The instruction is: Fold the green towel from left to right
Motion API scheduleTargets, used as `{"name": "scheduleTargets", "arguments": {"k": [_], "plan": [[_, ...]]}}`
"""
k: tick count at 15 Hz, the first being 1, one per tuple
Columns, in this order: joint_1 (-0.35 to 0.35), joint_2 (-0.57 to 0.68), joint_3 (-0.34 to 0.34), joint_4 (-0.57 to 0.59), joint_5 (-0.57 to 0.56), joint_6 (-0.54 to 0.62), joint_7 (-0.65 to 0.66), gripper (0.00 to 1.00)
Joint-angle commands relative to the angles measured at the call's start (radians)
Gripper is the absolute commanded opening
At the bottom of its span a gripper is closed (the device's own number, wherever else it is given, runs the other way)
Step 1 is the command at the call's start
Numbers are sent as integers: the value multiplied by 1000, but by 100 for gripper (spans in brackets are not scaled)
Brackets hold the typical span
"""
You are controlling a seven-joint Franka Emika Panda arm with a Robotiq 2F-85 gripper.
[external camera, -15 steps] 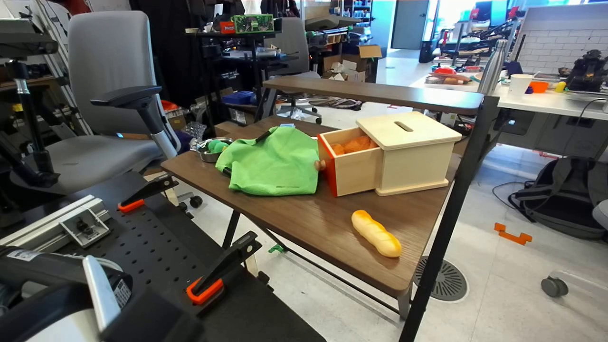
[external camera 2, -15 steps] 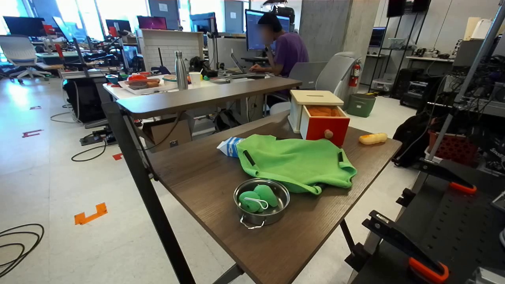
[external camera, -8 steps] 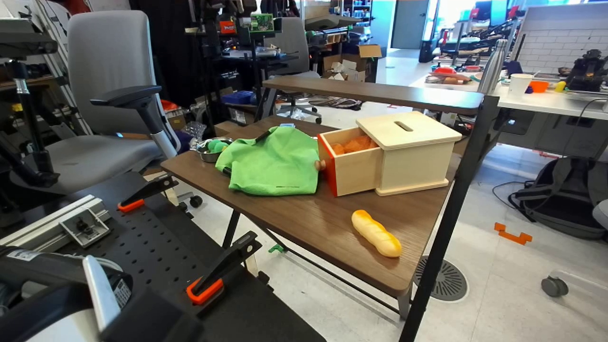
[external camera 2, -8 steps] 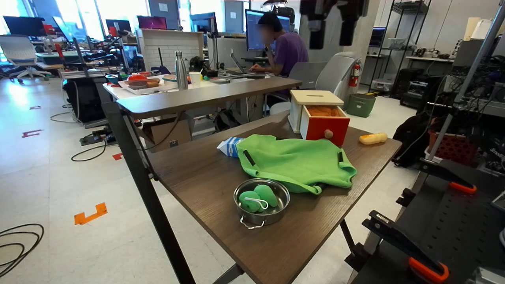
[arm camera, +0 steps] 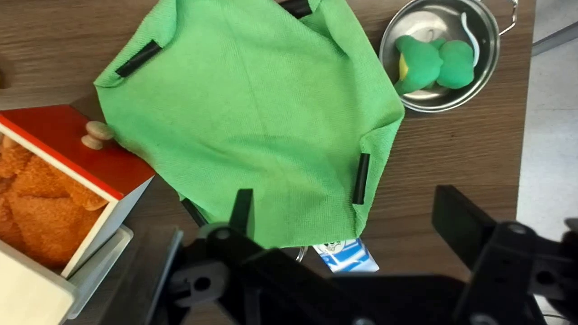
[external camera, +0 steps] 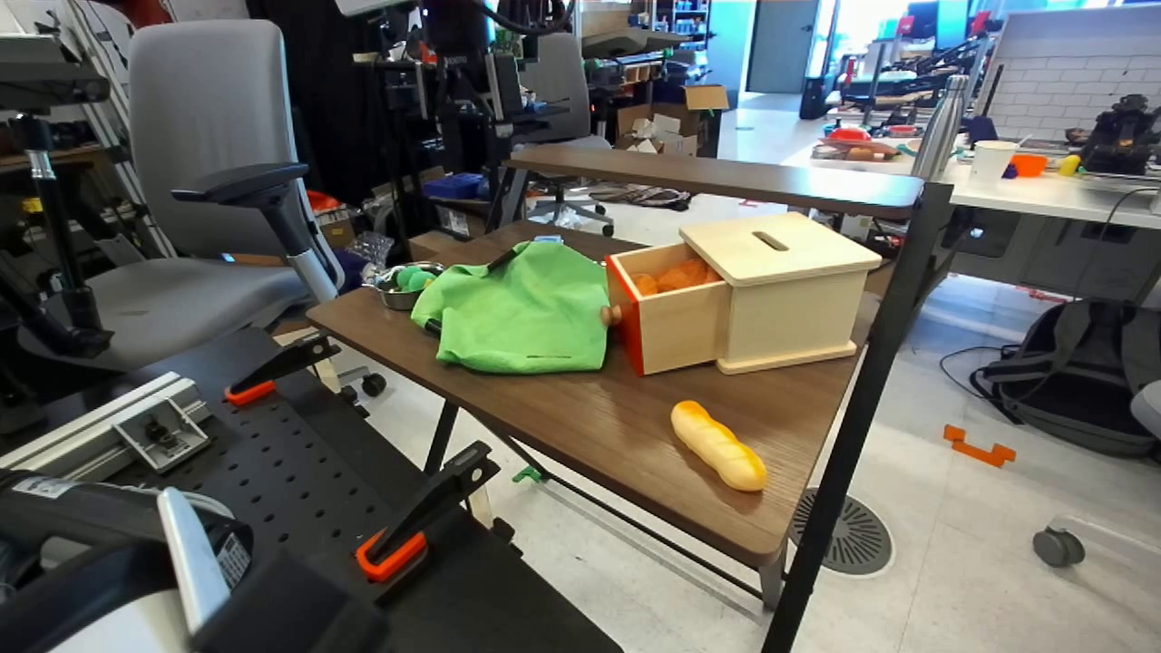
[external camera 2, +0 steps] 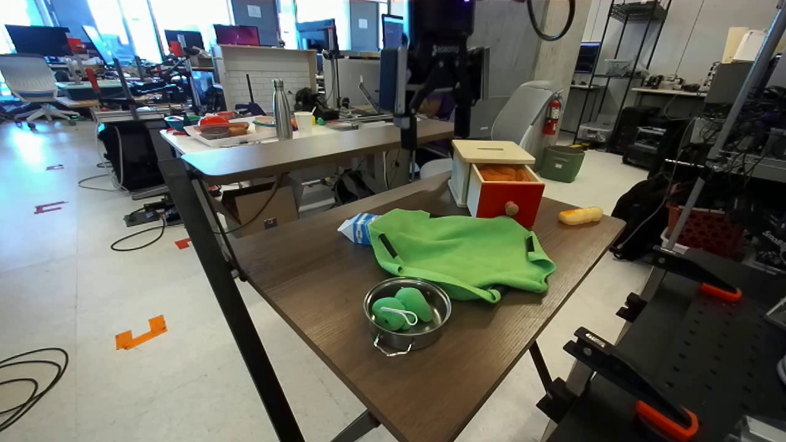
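The green towel [external camera: 526, 313] lies rumpled on the brown table in both exterior views [external camera 2: 460, 252], with black strips along its edges. It fills the upper middle of the wrist view [arm camera: 266, 104]. Its edge lies against the red drawer front [external camera 2: 519, 199] and partly covers a blue-and-white carton [external camera 2: 359, 228]. My gripper [external camera 2: 435, 132] points down, well above the table. In the wrist view my gripper [arm camera: 344, 194] is open wide with nothing between its fingers. There one finger appears over the towel and one over bare table beside it.
A light wooden box [external camera: 798, 317] holds the half-open drawer with orange plush inside. A metal pot [external camera 2: 424, 341] with green toys stands beside the towel. A toy bread [external camera: 721, 449] lies near a table edge. A raised shelf [external camera 2: 325, 150] runs along the table.
My gripper has come into view from the top and moved lower in both exterior views, and leftward in one of them. The towel and the other objects have not moved.
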Motion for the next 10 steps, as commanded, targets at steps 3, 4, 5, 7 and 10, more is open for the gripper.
{"name": "scheduleTargets", "arguments": {"k": [3, 4, 5, 7, 10], "plan": [[60, 135, -46, 72, -9, 63, 90, 100], [68, 153, -52, 78, -9, 75, 99, 100], [74, 169, -56, 87, -6, 75, 104, 100], [83, 201, -63, 108, -1, 98, 115, 100], [93, 248, -69, 140, 10, 103, 121, 100]]}}
